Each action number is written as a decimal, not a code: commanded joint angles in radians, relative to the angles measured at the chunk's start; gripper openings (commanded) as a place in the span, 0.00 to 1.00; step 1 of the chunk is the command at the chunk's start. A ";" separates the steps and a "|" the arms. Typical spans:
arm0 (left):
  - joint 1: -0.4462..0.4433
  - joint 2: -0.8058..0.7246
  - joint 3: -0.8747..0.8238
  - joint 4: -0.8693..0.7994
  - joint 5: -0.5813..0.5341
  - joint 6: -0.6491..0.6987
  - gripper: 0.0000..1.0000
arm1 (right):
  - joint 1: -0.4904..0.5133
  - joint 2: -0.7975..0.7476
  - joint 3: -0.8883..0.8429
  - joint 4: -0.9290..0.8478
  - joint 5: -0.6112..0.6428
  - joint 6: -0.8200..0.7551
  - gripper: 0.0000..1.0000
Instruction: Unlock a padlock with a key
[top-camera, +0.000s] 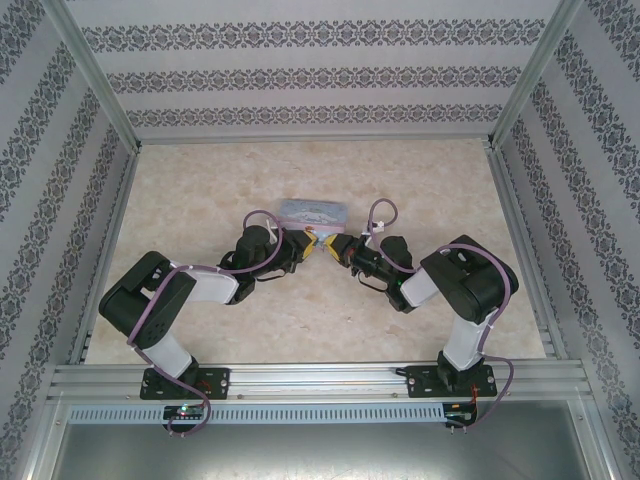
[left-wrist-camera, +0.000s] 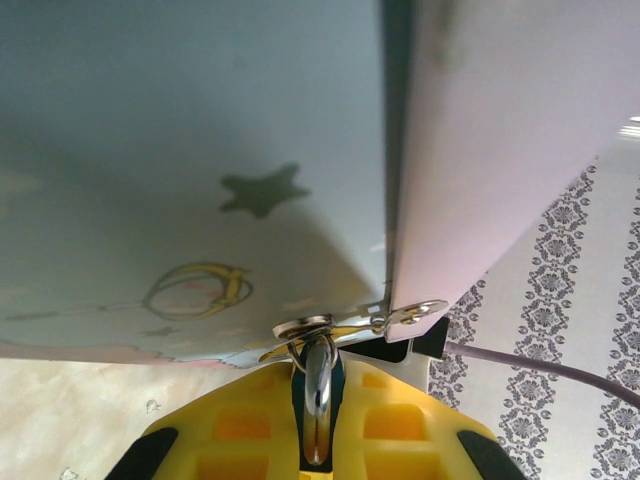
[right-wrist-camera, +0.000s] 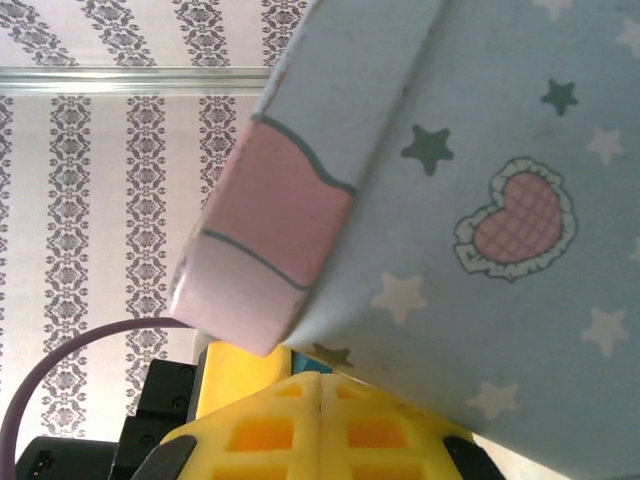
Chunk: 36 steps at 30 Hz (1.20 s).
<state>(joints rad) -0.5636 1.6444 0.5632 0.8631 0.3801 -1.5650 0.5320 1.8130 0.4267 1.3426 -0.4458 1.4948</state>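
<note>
Padlock (left-wrist-camera: 318, 405) at tin box (left-wrist-camera: 200, 150), clamped in left pincer (left-wrist-camera: 320, 375) | right pincer (right-wrist-camera: 320, 388) closed, empty

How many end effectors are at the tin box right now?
2. The left end effector is at the tin box's near edge, shut on a shiny metal piece; the right end effector is beside it, shut, at the same edge.

Soft, even light fills the top view; the arms (top-camera: 165, 300) throw only faint shadows on the table (top-camera: 200, 190). The left wrist view is hazy, the box (left-wrist-camera: 200, 120) too close to focus. A broad shadow darkens its face, glare streaks the metal piece (left-wrist-camera: 318, 400), and the left wrist view's right edge blows out white.
</note>
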 joint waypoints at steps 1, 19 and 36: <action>-0.041 -0.040 0.045 0.056 0.103 -0.017 0.00 | 0.005 -0.010 0.029 -0.033 -0.031 -0.092 0.00; -0.047 -0.038 0.047 0.030 0.102 -0.003 0.00 | 0.008 -0.103 0.055 -0.166 -0.039 -0.277 0.00; -0.051 -0.031 0.035 0.094 0.078 -0.025 0.00 | 0.010 -0.069 0.052 -0.127 -0.015 -0.276 0.00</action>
<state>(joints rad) -0.5636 1.6444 0.5694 0.8421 0.3798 -1.5738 0.5323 1.7149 0.4610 1.1473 -0.4599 1.2057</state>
